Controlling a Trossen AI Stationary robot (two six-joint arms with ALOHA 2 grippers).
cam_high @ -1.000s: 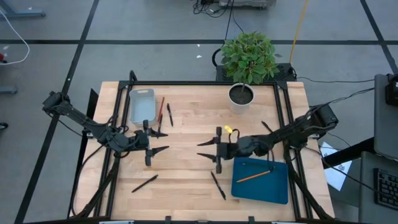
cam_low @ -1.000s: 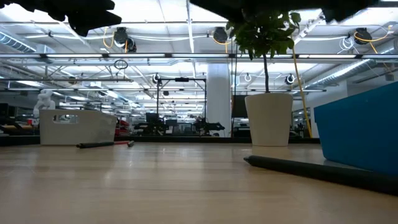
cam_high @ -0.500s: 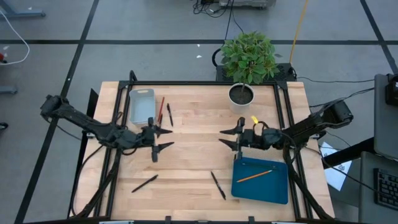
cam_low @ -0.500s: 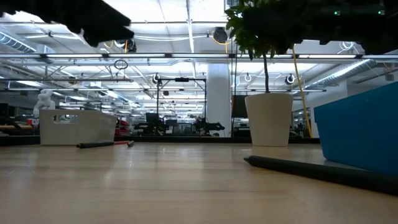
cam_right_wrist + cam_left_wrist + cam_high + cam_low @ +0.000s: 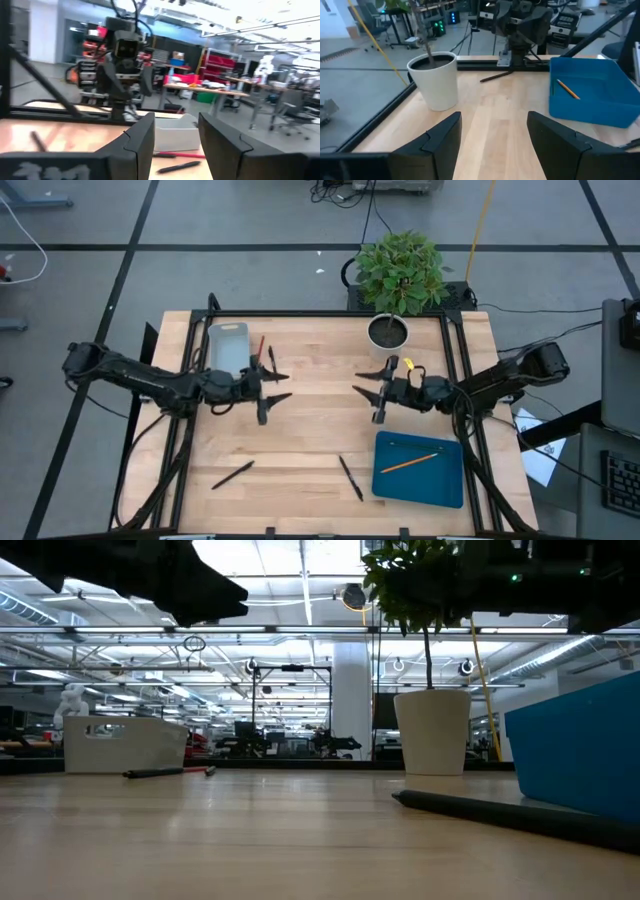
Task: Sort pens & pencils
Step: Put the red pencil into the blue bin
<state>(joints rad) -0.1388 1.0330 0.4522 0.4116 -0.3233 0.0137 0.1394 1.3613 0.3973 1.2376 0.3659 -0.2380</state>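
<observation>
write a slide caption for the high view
Both arms hover open-jawed over the table: pens scattered, two writing tools in the blue tray.

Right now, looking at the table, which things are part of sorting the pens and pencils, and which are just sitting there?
Part of the job:
black pens
orange pencil
dark green pen or pencil
red pencil
blue tray
grey bin
left gripper
right gripper

Just sitting there:
potted plant

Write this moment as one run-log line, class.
left end effector: open, empty, beside grey bin | right end effector: open, empty, near plant pot | blue tray: one orange pencil, one dark green pen or pencil
</observation>
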